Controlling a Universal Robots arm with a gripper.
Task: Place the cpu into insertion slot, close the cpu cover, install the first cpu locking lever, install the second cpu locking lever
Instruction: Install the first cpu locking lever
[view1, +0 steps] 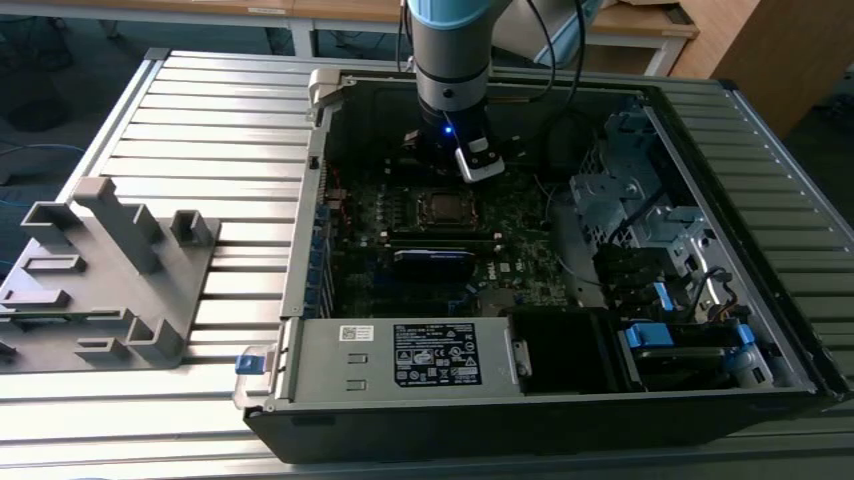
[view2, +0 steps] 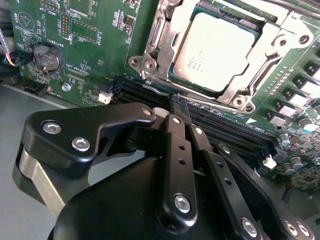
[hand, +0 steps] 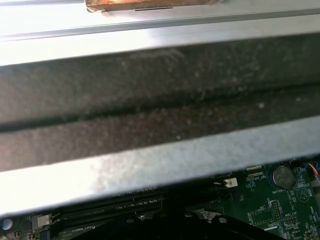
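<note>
The jaws (view2: 179, 107) are pinched together, holding nothing, just beside the insertion slot (view2: 220, 52); the cpu (view2: 217, 50) sits seated, cpu cover (view2: 167, 40) down

Dull grey cpu (view2: 217, 50) under silver cpu cover (view2: 167, 37) — green motherboard (view2: 95, 45) around. Black gripper (view2: 179, 107), silver screws. Pale blue arm (view1: 454, 40); blue clips (view1: 657, 335) — ribbed grey table (view1: 200, 130).

One open black computer case (view1: 561, 420) lies on the slatted metal table (view1: 200, 110). One green motherboard (view2: 90, 60) carries one square grey metal cpu (view2: 217, 50), one silver metal cpu cover (view2: 172, 35), and one round silver coin battery (view2: 46, 56). One grey plastic fixture (view1: 107, 270) stands near the table's edge.
</note>
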